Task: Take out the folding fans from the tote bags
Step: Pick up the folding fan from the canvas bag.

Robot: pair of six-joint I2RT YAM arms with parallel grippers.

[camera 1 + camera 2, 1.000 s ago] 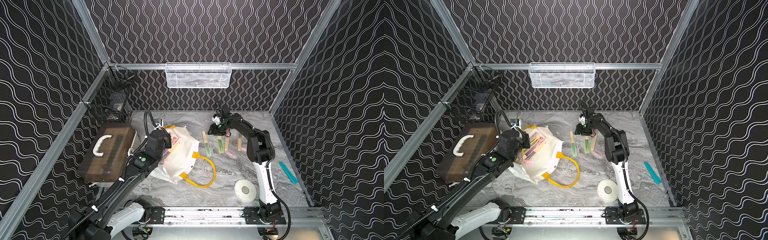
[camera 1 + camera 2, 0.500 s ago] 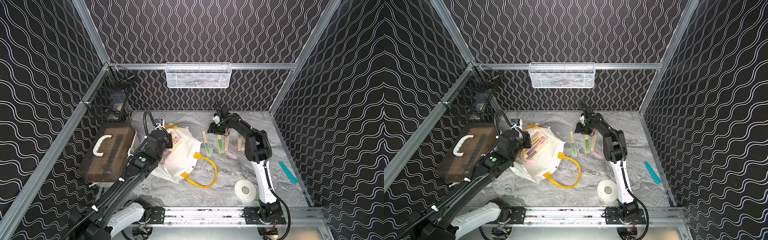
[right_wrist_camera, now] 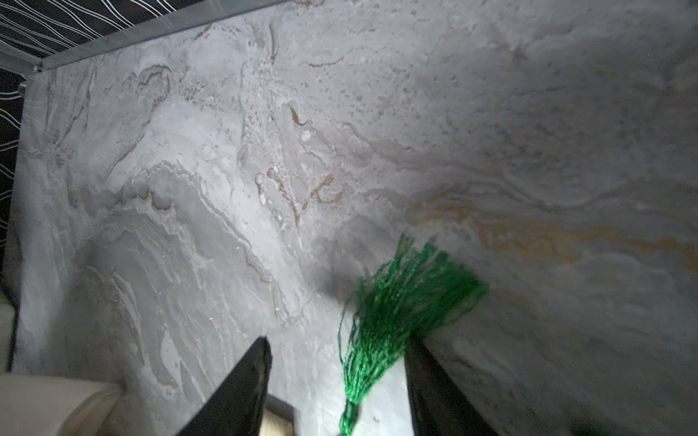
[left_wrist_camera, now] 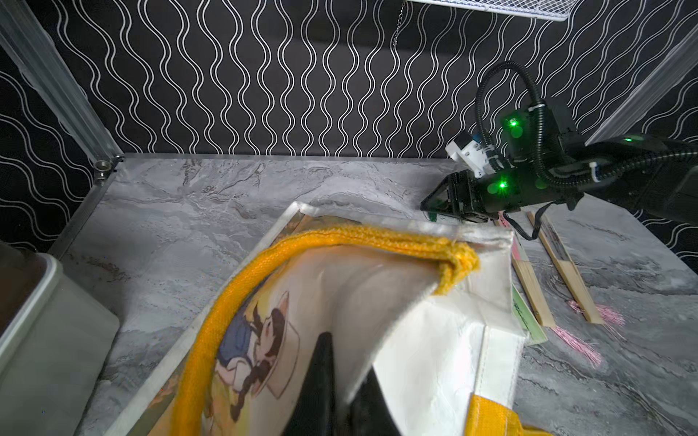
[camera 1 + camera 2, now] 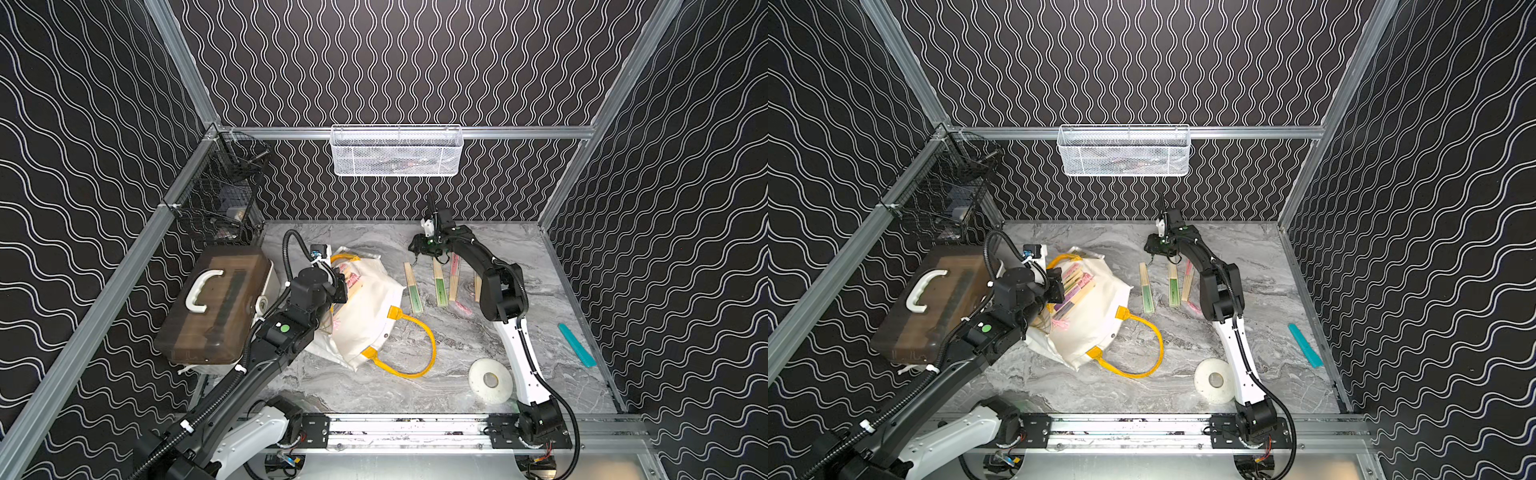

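Observation:
A white tote bag [image 5: 370, 307] with yellow handles lies on its side on the marble table, and several folding fans [image 5: 1073, 286] show in its mouth. My left gripper [image 4: 347, 355] is shut on the bag's canvas rim, holding the mouth up. Several more fans [image 5: 439, 286] lie side by side on the table right of the bag. My right gripper [image 5: 417, 245] hovers open over their far ends. In the right wrist view a green tassel [image 3: 396, 294] lies loose between its fingers [image 3: 260, 362], and a tan fan end peeks in below.
A brown-lidded box [image 5: 216, 303] with a white handle stands left of the bag. A white tape roll [image 5: 490, 380] lies near the front and a teal bar [image 5: 577, 345] by the right edge. A white wire basket [image 5: 397, 151] hangs on the back wall and a black one [image 5: 220, 195] on the left.
My right gripper has drifted slightly back toward the far ends of the laid-out fans, its jaws a little wider. The left gripper keeps its hold on the bag.

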